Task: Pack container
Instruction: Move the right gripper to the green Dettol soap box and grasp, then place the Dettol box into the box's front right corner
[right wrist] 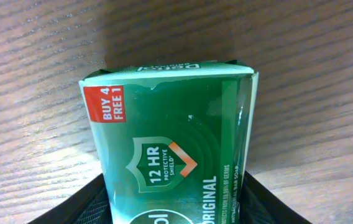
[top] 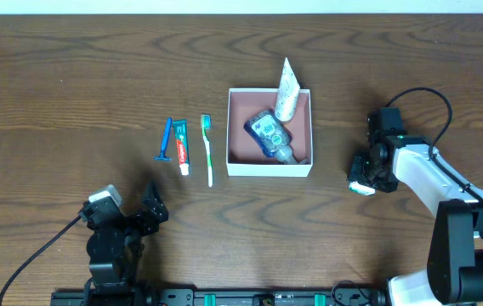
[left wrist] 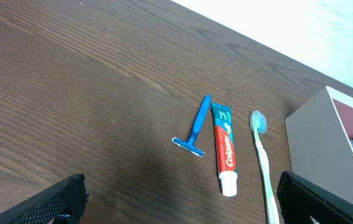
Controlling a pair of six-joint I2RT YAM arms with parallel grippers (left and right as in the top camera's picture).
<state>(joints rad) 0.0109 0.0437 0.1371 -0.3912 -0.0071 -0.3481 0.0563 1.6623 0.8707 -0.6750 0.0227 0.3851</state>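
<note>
The container [top: 269, 170], a shallow white box with a pinkish-brown inside, sits mid-table; it also shows in the left wrist view [left wrist: 313, 143]. In it lie a blue mouthwash bottle [top: 269, 134] and a white tube [top: 286, 92] leaning on the far wall. Left of it lie a blue razor [top: 167, 140], a toothpaste tube [top: 181, 146] and a green toothbrush [top: 208, 150]. My right gripper [top: 369, 174] is shut on a green soap box [right wrist: 170, 149], right of the container, just above the table. My left gripper [top: 131, 204] is open and empty, near the front edge.
The razor [left wrist: 195, 127], toothpaste tube [left wrist: 224, 149] and toothbrush [left wrist: 262, 162] lie side by side ahead of my left gripper [left wrist: 183, 205]. Dark wood table [top: 71, 85] all around. A black cable [top: 429, 98] loops behind the right arm.
</note>
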